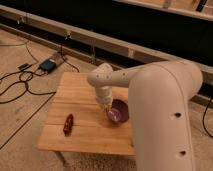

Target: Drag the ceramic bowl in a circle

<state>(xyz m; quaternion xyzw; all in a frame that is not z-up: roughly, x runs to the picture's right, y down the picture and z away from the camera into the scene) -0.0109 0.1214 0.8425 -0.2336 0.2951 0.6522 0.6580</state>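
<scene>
The ceramic bowl (119,111) is round, dark purple and glossy. It sits on the right part of the wooden table (80,90), close to my arm's large white body. My gripper (106,106) hangs down from the white arm at the bowl's left rim, touching or right at it. Part of the bowl's right side is hidden behind the arm.
A small red object (68,123) lies on the table's front left. A dark box with cables (48,64) lies on the floor at the left. A rail and dark wall run along the back. My arm's white body (165,120) covers the table's right edge.
</scene>
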